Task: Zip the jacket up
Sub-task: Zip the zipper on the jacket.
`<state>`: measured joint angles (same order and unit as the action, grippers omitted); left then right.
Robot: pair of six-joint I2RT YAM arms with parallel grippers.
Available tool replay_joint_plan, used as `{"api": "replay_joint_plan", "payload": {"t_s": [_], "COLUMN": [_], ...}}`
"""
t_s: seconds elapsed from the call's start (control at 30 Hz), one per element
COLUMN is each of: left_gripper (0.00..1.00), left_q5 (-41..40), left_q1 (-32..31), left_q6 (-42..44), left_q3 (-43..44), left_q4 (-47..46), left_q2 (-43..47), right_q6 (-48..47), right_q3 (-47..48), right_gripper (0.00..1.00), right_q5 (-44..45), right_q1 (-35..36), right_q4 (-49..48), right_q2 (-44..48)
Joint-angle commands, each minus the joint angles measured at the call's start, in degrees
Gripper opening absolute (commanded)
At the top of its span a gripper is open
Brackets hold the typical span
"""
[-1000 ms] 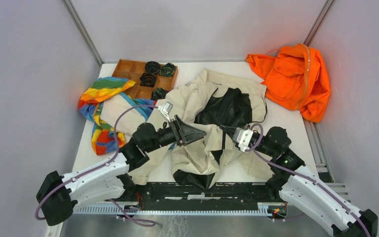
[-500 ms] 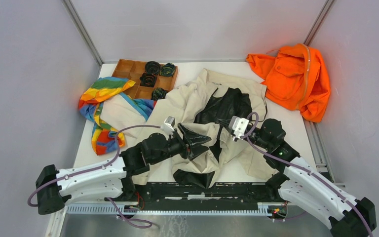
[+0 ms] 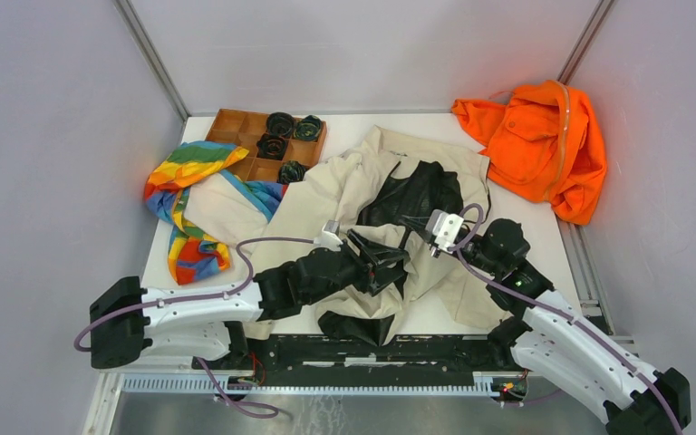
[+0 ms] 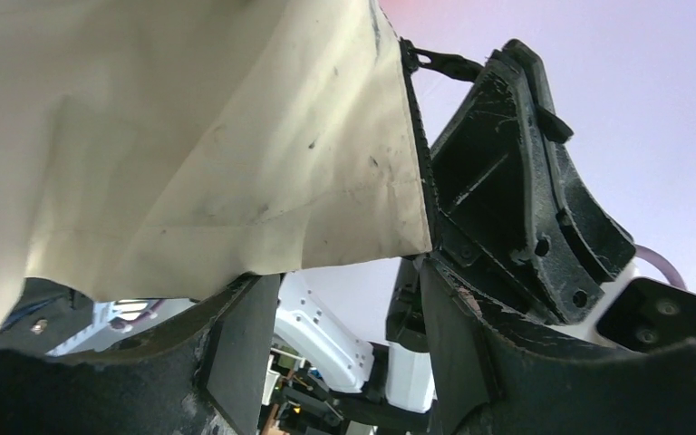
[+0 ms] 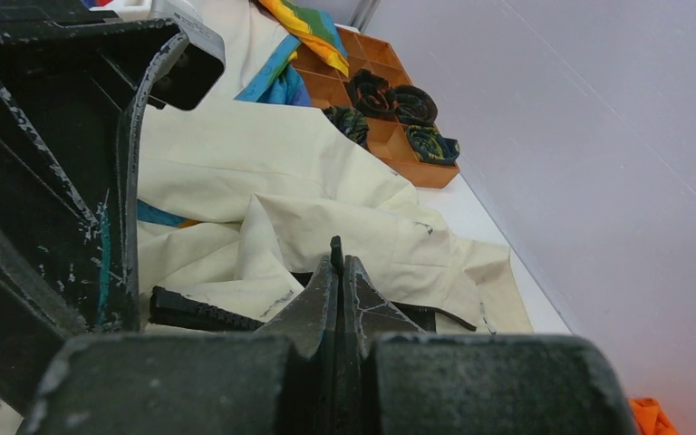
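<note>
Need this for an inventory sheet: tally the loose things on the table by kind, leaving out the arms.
Garments and cloths: 3 (jacket, orange garment, rainbow-striped cloth)
Wooden tray: 1
Dark rolls in the tray: 4
Total: 8

Left arm (image 3: 195,313) and right arm (image 3: 566,349) in white shells with black joints, mauve cables (image 3: 276,240) looping alongside, scuffed black triangular left gripper (image 3: 395,261) and right gripper (image 5: 337,272)

One beige jacket (image 3: 326,195), one orange garment (image 3: 535,145), one rainbow-striped cloth (image 3: 186,168), one wooden tray (image 3: 224,127), four dark rolled items (image 3: 280,124) inside.
</note>
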<state>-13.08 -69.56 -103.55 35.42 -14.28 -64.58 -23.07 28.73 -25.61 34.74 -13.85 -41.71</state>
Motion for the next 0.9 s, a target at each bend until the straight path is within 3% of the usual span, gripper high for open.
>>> {"api": "replay_joint_plan", "payload": {"t_s": [0.0, 0.87], "left_gripper": [0.65, 0.59], "left_q5": [-6.23, -14.47], "left_q1": [-1.41, -2.34], "left_q6": [-2.74, -3.98], "left_q3": [2.70, 6.17], "left_q4": [-3.45, 6.36], "left_q2": [0.88, 2.14], "right_q6": [1.87, 2.85], "right_q3": [0.54, -0.51], "right_gripper": [0.00, 0.00], "right_q5": [-0.30, -1.96], "right_q1": [-0.15, -0.20], "right_q4": [-4.22, -4.30], "right_q2": [1.42, 1.50]}}
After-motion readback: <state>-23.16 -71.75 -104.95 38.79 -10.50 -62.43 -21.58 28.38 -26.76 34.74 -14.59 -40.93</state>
